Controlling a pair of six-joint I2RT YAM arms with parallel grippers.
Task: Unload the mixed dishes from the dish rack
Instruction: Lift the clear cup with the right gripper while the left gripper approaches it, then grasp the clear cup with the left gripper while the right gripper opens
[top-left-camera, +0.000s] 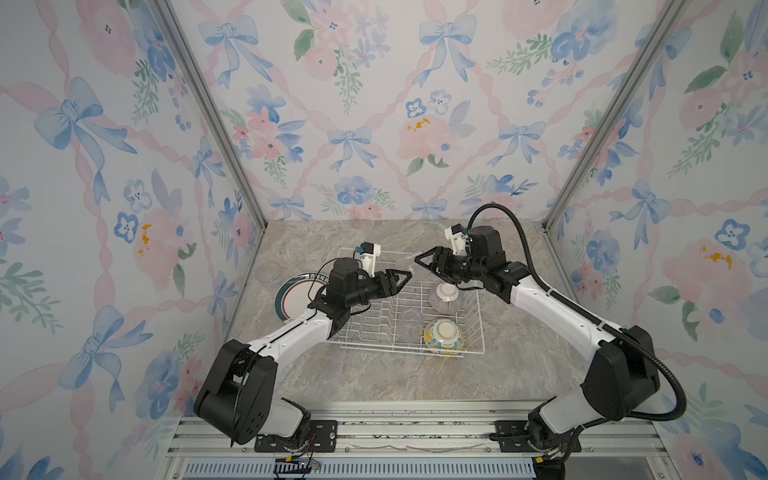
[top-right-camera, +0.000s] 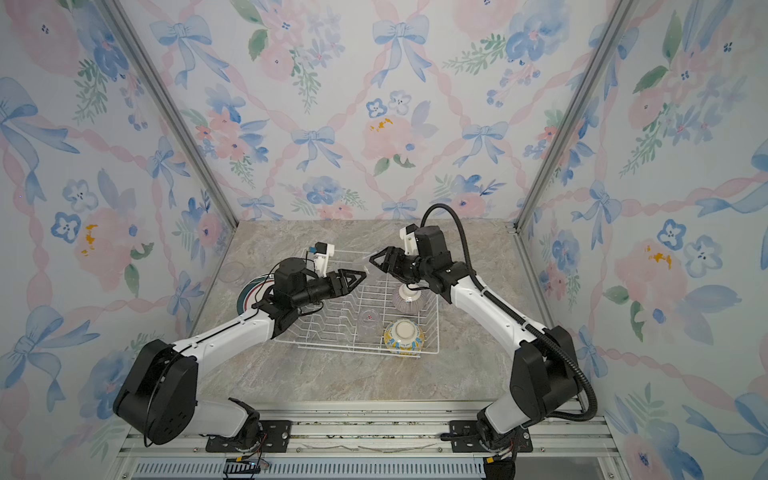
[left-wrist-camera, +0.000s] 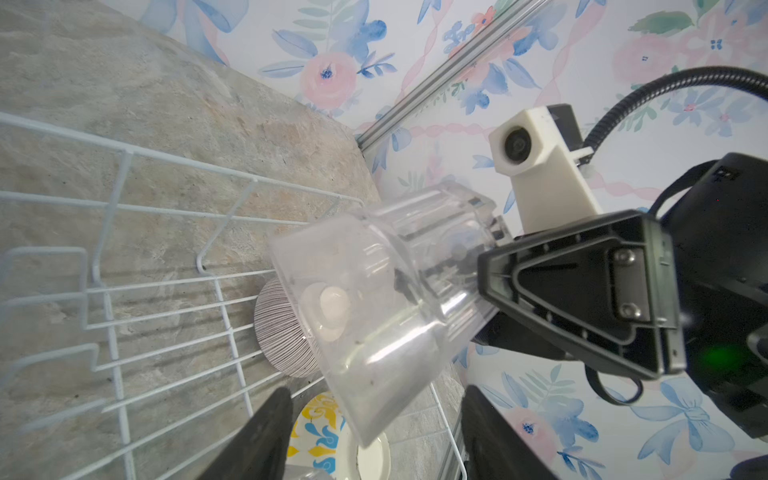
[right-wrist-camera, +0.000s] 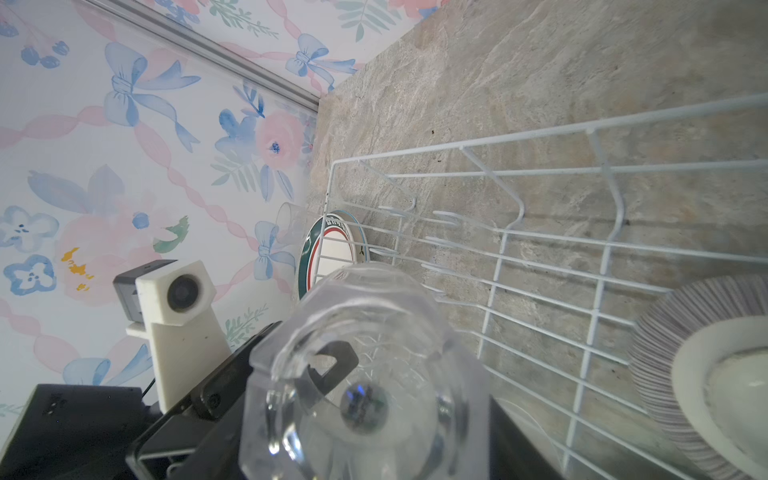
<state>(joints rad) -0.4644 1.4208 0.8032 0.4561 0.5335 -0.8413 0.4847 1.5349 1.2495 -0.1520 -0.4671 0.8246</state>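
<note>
The white wire dish rack (top-left-camera: 481, 328) sits on the grey-beige marbled tabletop (top-left-camera: 415, 382), at the centre of both top views. Above its far half the 2 arms meet almost tip to tip.

The right gripper (top-left-camera: 420, 262) is clamped on the thick base of a small clear glass (left-wrist-camera: 374, 299). It holds the glass on its side in the air, mouth toward the left gripper (top-left-camera: 405, 279). The left gripper's jaws stand apart, with 1 black finger on each side of the glass's mouth. The left wrist view shows a gap between each finger and the rim, so this gripper has hold of nothing.

Inside the rack, on the right in the top views, a purple-striped bowl (top-left-camera: 444, 297) lies foot up, partly under the right arm. Nearer the rack's lower edge a yellow-and-blue patterned bowl (top-left-camera: 443, 336) is also upside down. A 2nd clear glass (top-left-camera: 409, 322) sits just beside it, to its left.

Left of the rack, a round white plate with a green-and-red rim (top-left-camera: 291, 301) lies flat on the tabletop, its right part hidden by the left arm. A 3rd clear glass (top-left-camera: 268, 272) stands just beyond the plate, toward the upper left, near the flowered wall.
</note>
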